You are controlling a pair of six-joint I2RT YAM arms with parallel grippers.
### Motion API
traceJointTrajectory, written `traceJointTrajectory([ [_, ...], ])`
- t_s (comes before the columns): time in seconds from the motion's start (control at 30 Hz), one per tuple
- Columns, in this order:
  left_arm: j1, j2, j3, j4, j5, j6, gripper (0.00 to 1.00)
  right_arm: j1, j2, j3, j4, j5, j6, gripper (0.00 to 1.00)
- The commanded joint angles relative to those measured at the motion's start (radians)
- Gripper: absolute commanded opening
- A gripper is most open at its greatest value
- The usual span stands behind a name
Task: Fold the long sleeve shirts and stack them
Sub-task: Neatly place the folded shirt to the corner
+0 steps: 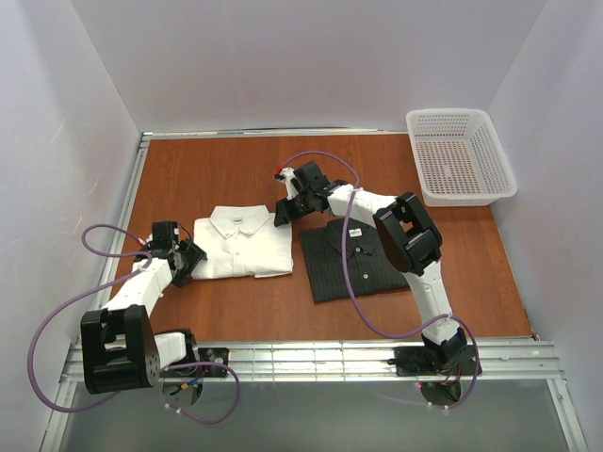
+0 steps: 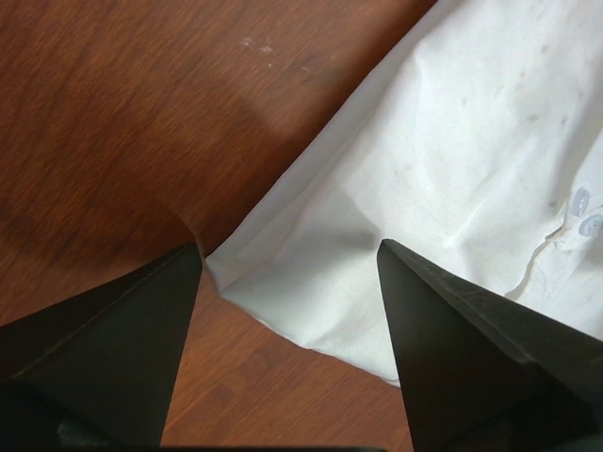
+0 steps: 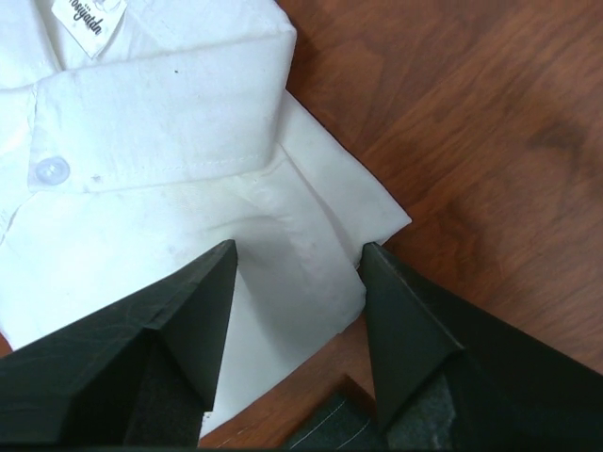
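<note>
The white long sleeve shirt [image 1: 243, 243] lies folded flat, collar toward the back, left of centre on the table. The charcoal striped shirt [image 1: 353, 259] lies folded just to its right. My left gripper [image 1: 188, 259] is at the white shirt's near left corner [image 2: 311, 282]. In the left wrist view the left gripper [image 2: 289, 247] is open, its jaws straddling that corner. My right gripper [image 1: 283, 212] is at the shirt's far right corner beside the collar [image 3: 170, 122]. The right gripper [image 3: 299, 247] is open too, with the white cloth [image 3: 292, 273] between its fingers and the dark shirt's edge [image 3: 330, 428] below.
A white mesh basket [image 1: 460, 155] stands at the back right corner. White walls close in the table on three sides. Bare wooden tabletop [image 1: 236, 169] shows behind and in front of the shirts.
</note>
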Motion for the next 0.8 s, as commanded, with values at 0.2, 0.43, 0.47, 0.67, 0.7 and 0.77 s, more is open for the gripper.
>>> traceJointTrajectory([
  [0.2,0.006,0.055,-0.032,0.007,0.042,-0.002,0.52,0.017,0.089,0.011,-0.057,-0.053,-0.025,0.36],
  [0.43,0.005,0.061,-0.023,0.008,0.046,0.011,0.23,0.017,0.097,0.045,-0.055,-0.093,-0.051,0.11],
  [0.47,0.005,0.059,-0.017,0.008,0.048,0.017,0.19,0.019,0.091,0.045,-0.055,-0.094,-0.056,0.08],
  [0.67,0.003,0.018,0.048,0.011,0.115,0.08,0.0,0.019,0.011,0.073,-0.055,-0.064,-0.094,0.01],
  [0.7,0.003,0.01,0.057,0.01,0.129,0.093,0.0,0.017,-0.003,0.074,-0.057,-0.056,-0.102,0.01],
  [0.77,0.003,-0.017,0.085,0.001,0.169,0.101,0.0,0.017,-0.049,0.076,-0.057,-0.027,-0.11,0.01],
])
